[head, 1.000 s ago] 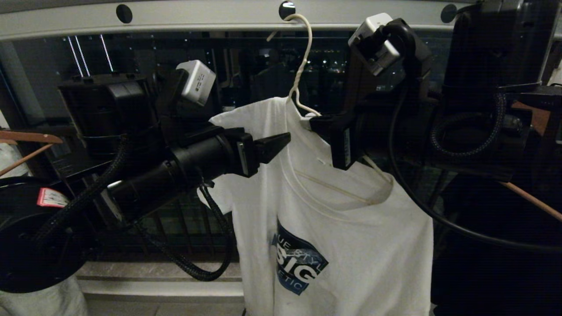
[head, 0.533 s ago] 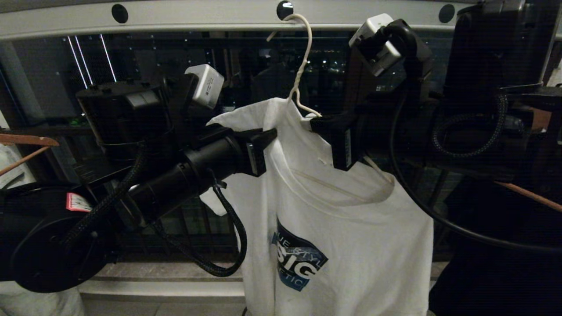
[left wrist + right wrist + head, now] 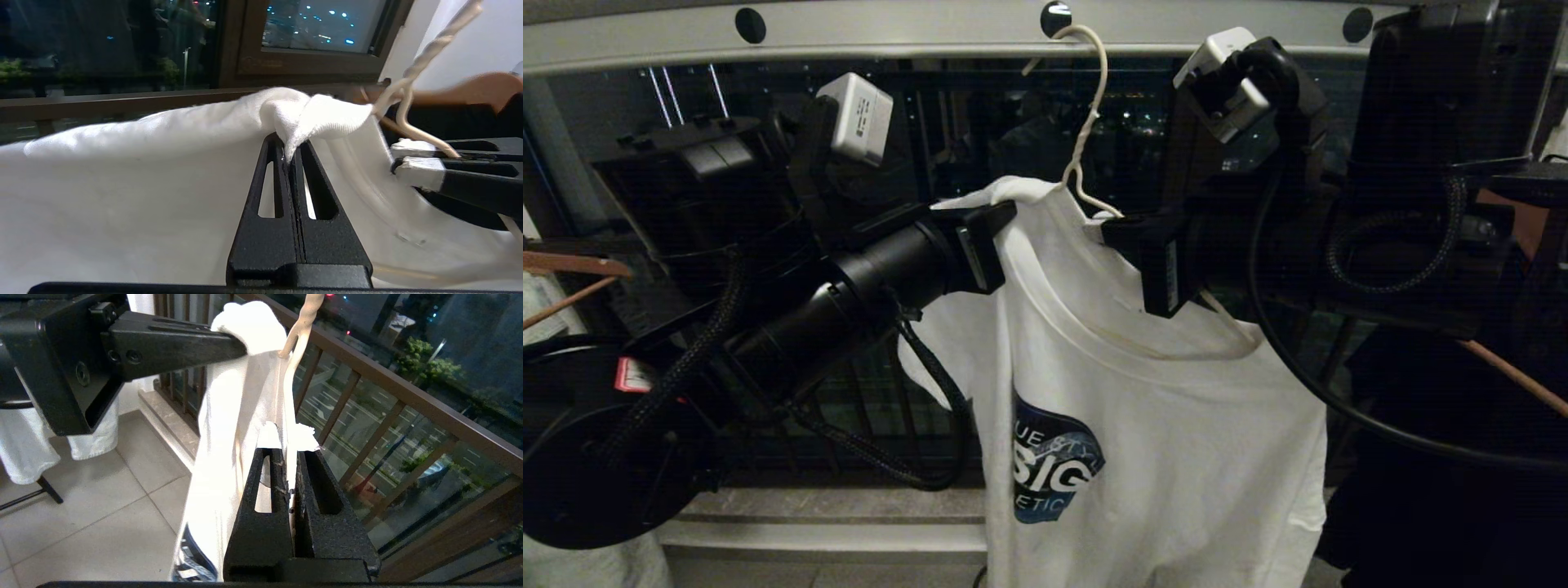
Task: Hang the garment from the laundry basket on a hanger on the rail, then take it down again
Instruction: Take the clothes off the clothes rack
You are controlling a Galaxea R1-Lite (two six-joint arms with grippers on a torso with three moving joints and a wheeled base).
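Observation:
The garment (image 3: 1160, 408), a white T-shirt with a blue chest graphic, hangs on the thin white wire hanger (image 3: 1086, 122). The hanger's hook sits in a hole of the pale grey rail (image 3: 890, 28). My left gripper (image 3: 1011, 214) is shut on a bunched fold of the garment (image 3: 143, 183) at the shoulder beside the collar, seen up close in the left wrist view (image 3: 291, 153). My right gripper (image 3: 1107, 231) is shut on the hanger's wire arm (image 3: 300, 330) just below the twisted neck, with the wire pinched between its jaws (image 3: 288, 437). The laundry basket is out of view.
Brown wooden hangers hang at the far left (image 3: 572, 269) and far right (image 3: 1511, 371). The dark balcony railing (image 3: 388, 400) with vertical bars stands right behind the shirt, above a stone sill (image 3: 833, 514). White cloth (image 3: 24, 449) hangs on a stand over the tiled floor (image 3: 102, 490).
My left gripper went from open beside the shirt to shut on its shoulder, then lifted the fold up and leftward; the chest graphic shifted left. The right gripper held still.

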